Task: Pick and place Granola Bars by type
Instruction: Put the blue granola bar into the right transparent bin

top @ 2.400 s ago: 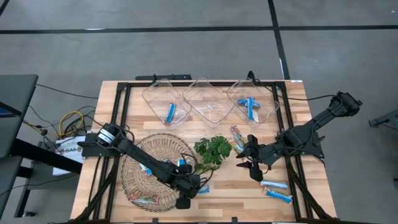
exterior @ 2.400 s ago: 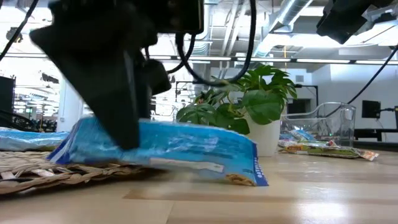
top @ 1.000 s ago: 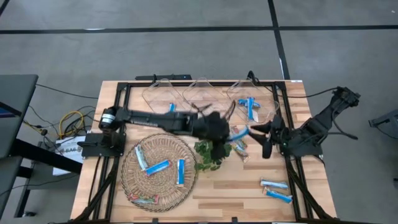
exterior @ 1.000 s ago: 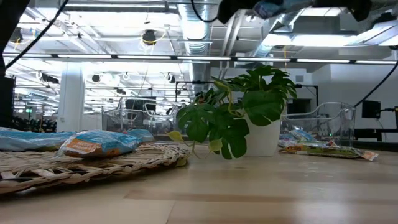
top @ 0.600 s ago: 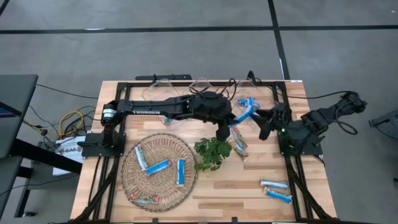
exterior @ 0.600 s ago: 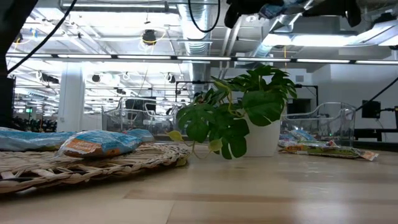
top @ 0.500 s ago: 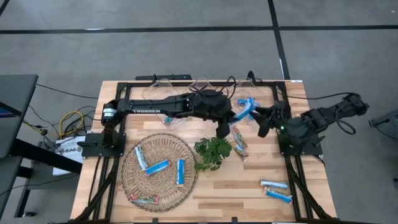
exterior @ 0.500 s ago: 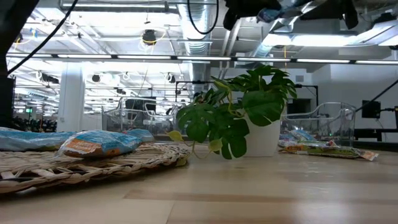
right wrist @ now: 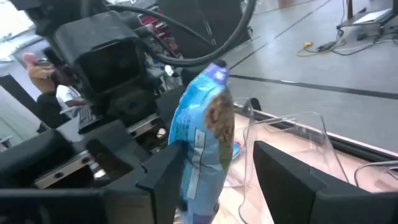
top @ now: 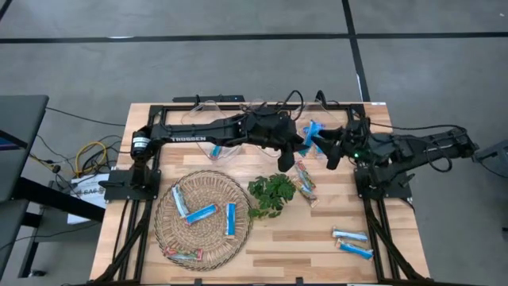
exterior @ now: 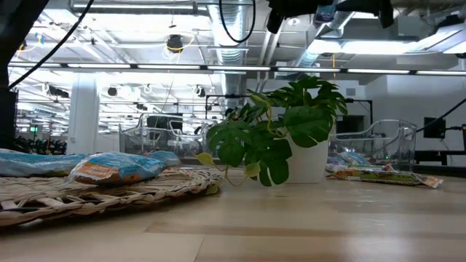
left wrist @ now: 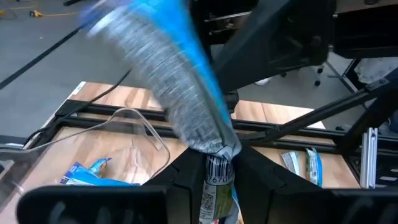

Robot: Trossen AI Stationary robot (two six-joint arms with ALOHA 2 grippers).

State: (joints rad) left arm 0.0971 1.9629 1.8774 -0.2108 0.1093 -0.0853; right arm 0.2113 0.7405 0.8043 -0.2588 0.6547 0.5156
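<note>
**Handover over the far right of the table, most bars still unsorted**

Both arms meet above the far right part of the table. The left hand is clamped on one end of a blue bar, seen close up in its wrist view as a blue-and-silver wrapper pinched between the fingers. The right hand faces it, and in its wrist view the same bar stands between its two fingers, which look spread and not yet pressing on it. I'd call this a pass from left to right, not finished.

Three clear bins stand along the far edge. The left bin holds a blue bar, mostly hidden under the left arm. The middle bin is largely covered, so I can't tell its contents. The right bin is also partly hidden; the left wrist view shows at least one blue bar lying in it.

Plenty remains. In the basket lie three blue bars and a multicoloured one at its near edge. Beside the plant, more multicoloured bars lie on the wood, and two blue bars sit near the right front corner. By my count the sorting is well under halfway.
</note>
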